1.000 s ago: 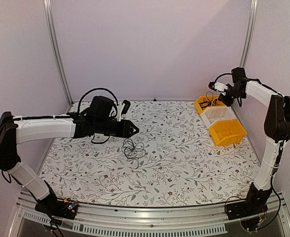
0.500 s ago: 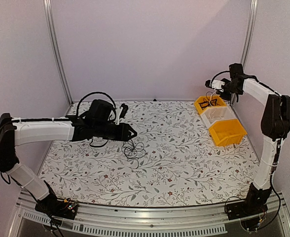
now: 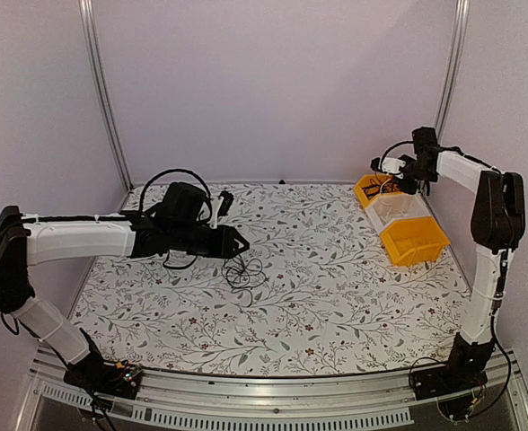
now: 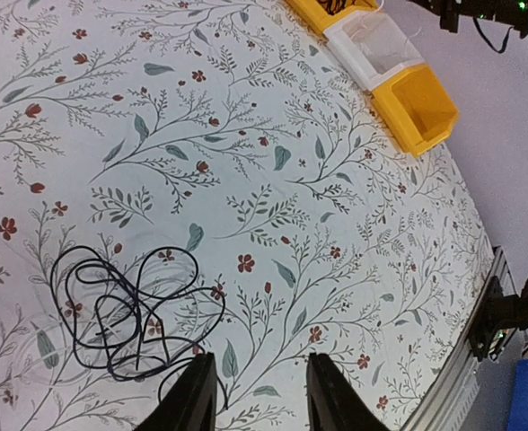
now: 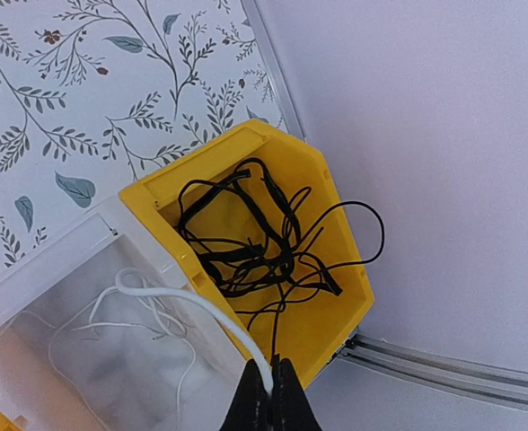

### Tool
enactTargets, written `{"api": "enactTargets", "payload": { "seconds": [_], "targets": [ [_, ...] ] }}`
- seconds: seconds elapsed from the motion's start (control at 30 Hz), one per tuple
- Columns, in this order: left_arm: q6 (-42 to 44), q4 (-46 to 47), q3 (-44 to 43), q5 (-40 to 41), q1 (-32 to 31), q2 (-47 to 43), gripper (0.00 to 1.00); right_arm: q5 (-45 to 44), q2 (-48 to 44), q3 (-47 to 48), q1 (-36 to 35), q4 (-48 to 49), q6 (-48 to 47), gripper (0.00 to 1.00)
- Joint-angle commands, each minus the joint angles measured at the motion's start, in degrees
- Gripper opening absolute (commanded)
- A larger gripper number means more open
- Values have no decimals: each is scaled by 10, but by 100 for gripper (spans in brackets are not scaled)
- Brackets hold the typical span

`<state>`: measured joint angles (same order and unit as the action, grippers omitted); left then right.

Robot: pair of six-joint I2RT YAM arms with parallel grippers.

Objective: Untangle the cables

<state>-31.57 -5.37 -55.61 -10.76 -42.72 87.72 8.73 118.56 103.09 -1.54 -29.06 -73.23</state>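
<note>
A bunch of thin black cables (image 3: 244,272) lies in loose loops on the flowered table; it also shows in the left wrist view (image 4: 125,314). My left gripper (image 3: 243,242) hovers just above and to the left of the bunch; in its wrist view the gripper (image 4: 259,400) is open and empty, with one loop beside its left finger. My right gripper (image 3: 400,180) hangs over the far yellow bin (image 5: 336,323), which holds more black cables (image 5: 255,242). In its wrist view the gripper (image 5: 270,395) is shut on a white cable (image 5: 201,310); a thin black wire also runs into the jaws.
Three bins stand in a row at the back right: the far yellow bin (image 3: 367,187), a white bin (image 3: 394,208) with thin white wires in it, and a near yellow bin (image 3: 414,238). The wall and frame rail run close behind them.
My left gripper has drawn back slightly to the left and dropped a little by the bunch. My right gripper has moved back and slightly down over the far yellow bin.
</note>
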Motion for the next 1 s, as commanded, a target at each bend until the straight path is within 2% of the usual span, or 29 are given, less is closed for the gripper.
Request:
{"api": "enactTargets", "payload": {
  "seconds": [0.0,0.27,0.57,0.7,0.83,0.97],
  "targets": [
    [1,-11,-3,7,-8,-16,38,8,34,-9,-4,-2,33,0],
    [-1,-6,-4,7,-7,-9,38,-13,46,-34,-4,-13,42,2],
    [7,-5,-15,3,-7,7,38,-48,72,-18,-4,-73,36,1],
    [3,-15,-25,4,-7,24,38,-79,88,0,-3,-109,47,10],
    [14,-24,-46,2,-7,48,38,-75,66,-1,-3,-132,53,14],
    [24,-27,-70,0,-6,69,38,-70,29,-1,-3,-167,58,27]
  ]
}}
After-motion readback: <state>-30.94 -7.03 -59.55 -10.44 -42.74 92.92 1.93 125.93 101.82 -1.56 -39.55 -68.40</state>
